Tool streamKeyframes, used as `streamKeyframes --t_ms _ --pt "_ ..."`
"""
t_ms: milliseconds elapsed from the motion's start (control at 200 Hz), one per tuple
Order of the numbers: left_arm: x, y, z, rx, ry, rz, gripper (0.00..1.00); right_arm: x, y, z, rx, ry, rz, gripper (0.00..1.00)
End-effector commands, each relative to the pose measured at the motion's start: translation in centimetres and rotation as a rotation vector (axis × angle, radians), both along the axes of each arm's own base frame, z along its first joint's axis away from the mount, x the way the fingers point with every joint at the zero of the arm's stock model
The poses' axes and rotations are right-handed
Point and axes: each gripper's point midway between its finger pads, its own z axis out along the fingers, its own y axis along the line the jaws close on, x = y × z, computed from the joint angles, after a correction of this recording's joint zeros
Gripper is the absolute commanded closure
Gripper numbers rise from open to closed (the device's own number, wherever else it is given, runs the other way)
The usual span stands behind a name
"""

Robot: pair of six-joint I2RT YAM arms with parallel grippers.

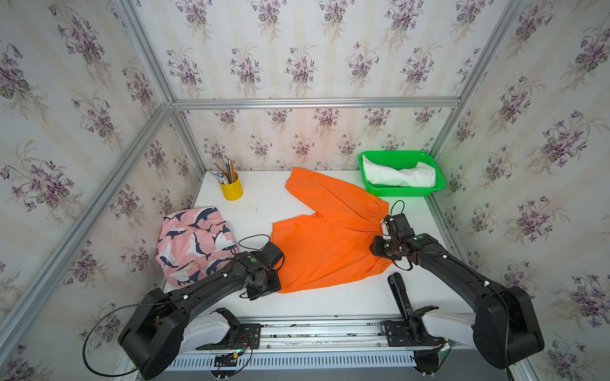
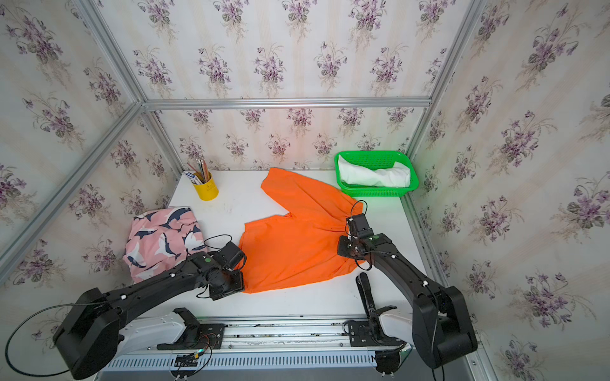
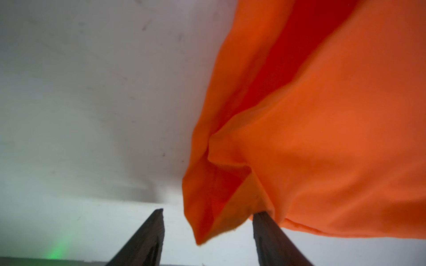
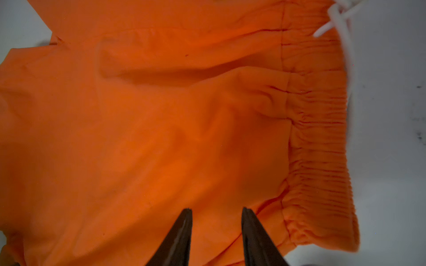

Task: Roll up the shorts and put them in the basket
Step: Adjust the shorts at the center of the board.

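The orange shorts (image 4: 161, 126) are seen spread on the white table (image 4: 391, 138), filling most of the view. The gathered elastic waistband (image 4: 318, 138) is shown running along one edge, with bare table beyond it. A white drawstring (image 4: 334, 20) is seen at the waistband end farthest from the gripper. Soft folds are raised across the cloth, and the notch between the two legs is visible at the opposite edge. The right gripper (image 4: 216, 209) is held over the fabric close to the waistband seam, its two dark fingers (image 4: 182, 230) set apart, with only cloth seen between them. Whether the tips touch the cloth cannot be told.
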Motion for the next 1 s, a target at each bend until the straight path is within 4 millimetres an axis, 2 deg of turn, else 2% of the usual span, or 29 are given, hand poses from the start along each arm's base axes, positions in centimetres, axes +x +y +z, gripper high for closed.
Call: streamKeyframes --t_ms 0,75,175,325,410,570,650,705,790,840,870,935,994 --pt "1.1 -0.2 -0.1 0.018 -0.029 -0.008 0.36 0.9 -0.2 -0.4 -0.002 -0.022 -0.042 0.59" --pt "1.1 0.0 0.1 0.028 -0.029 -0.01 0.36 1.0 -0.4 -0.7 -0.009 -0.021 -0.049 0.6" --pt "1.2 0.5 1.4 0.04 -0.059 0.0 0.36 1.0 -0.5 -0.7 -0.018 -0.024 -0.05 0.61" --pt "1.0 1.3 3.1 0.023 -0.117 0.048 0.28 1.2 -0.5 -0.2 -0.018 -0.038 -0.049 0.62" --pt "0.7 0.9 2.5 -0.008 -0.106 0.064 0.26 1.1 -0.5 -0.2 -0.016 -0.036 -0.051 0.61" --pt "0.0 0.0 0.2 -0.022 -0.026 0.047 0.28 0.9 -0.7 -0.5 -0.03 -0.027 -0.052 0.61" --pt "-0.1 -0.1 -0.4 -0.024 -0.016 0.044 0.35 0.8 -0.9 -0.8 -0.039 -0.024 -0.049 0.61" --pt "-0.1 -0.1 -0.5 -0.03 -0.024 0.048 0.44 0.9 -0.8 -1.2 -0.041 -0.021 -0.045 0.61" --pt "0.2 -0.2 -0.2 -0.039 -0.048 0.049 0.66 1.1 0.0 -2.0 -0.012 -0.019 -0.012 0.67" --pt "0.3 0.0 0.0 -0.035 -0.063 0.045 0.83 1.2 0.6 -2.7 0.016 -0.019 0.009 0.7" --pt "0.4 0.1 0.3 -0.031 -0.073 0.043 0.89 1.4 0.9 -3.1 0.027 -0.016 0.017 0.72" --pt "0.4 0.9 0.9 -0.006 -0.095 0.052 0.97 1.9 1.6 -3.8 0.049 -0.012 0.034 0.76" --pt "0.2 1.7 1.4 0.016 -0.111 0.063 0.99 2.6 2.3 -4.5 0.069 -0.004 0.046 0.78"
